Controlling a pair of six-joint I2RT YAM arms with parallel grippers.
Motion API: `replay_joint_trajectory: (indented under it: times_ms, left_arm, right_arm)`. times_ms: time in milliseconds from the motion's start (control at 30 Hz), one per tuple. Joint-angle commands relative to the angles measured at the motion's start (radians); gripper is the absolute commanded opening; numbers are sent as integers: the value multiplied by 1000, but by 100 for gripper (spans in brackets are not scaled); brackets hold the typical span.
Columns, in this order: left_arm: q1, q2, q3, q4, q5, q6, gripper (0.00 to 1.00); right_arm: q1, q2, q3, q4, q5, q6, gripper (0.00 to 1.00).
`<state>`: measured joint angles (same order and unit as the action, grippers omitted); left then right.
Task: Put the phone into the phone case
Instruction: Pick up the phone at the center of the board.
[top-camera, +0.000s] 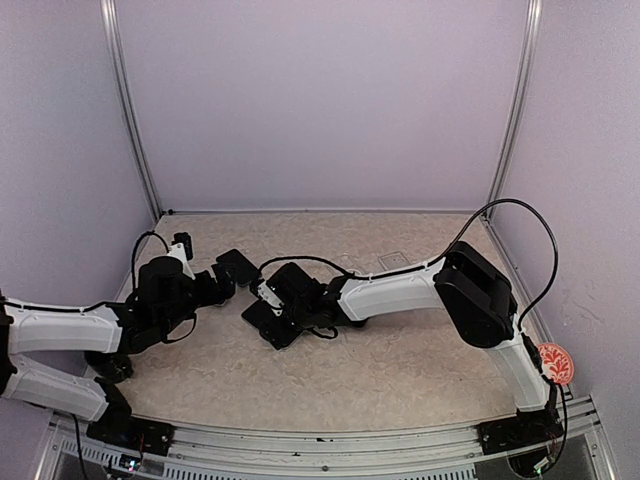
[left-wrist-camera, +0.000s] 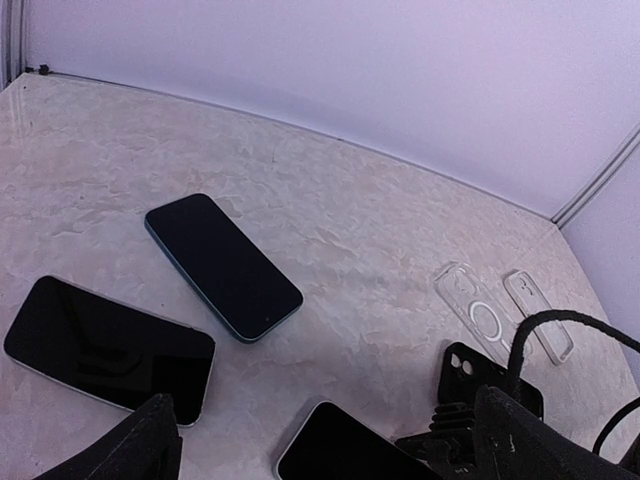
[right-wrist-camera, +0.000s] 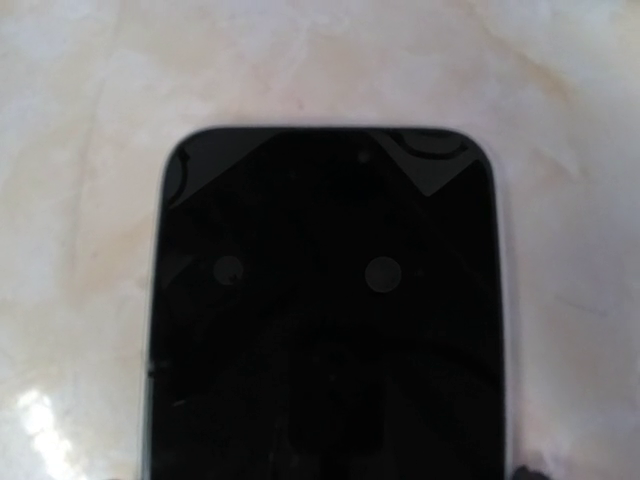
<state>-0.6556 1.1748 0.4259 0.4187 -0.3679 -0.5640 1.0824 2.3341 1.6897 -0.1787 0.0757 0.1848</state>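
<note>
Phone case (left-wrist-camera: 478, 315), the clear one with the white ring, is lying flat on the bench (top-camera: 420, 350) toward the far right, with a second clear shell (left-wrist-camera: 540, 315) just beside it. Right gripper (top-camera: 268, 302) sits right over a black phone (right-wrist-camera: 325, 320), whose long axis runs straight along its reach; its jaws are mostly open. Left gripper (left-wrist-camera: 325, 415) is wide open and empty. The right one's nearer the case, I'd say, and there are other cases close beside it.
</note>
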Motion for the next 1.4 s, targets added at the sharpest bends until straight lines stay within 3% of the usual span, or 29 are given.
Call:
replay_joint_trajectory:
  times_ms: [0, 200, 600, 1367]
  left_arm:
    - [7, -20, -17, 19, -14, -4, 99]
    - [12, -13, -5, -2, -12, -9, 99]
    - [41, 53, 8, 18, 112, -15, 99]
    - [63, 212, 80, 120, 519, 20, 99]
  right_arm:
    - [-2, 54, -1, -89, -13, 21, 80]
    - [-2, 17, -44, -37, -7, -10, 78]
    - [-27, -199, -314, 246, -74, -111, 75]
    - [-27, -401, -530, 437, -62, -202, 72]
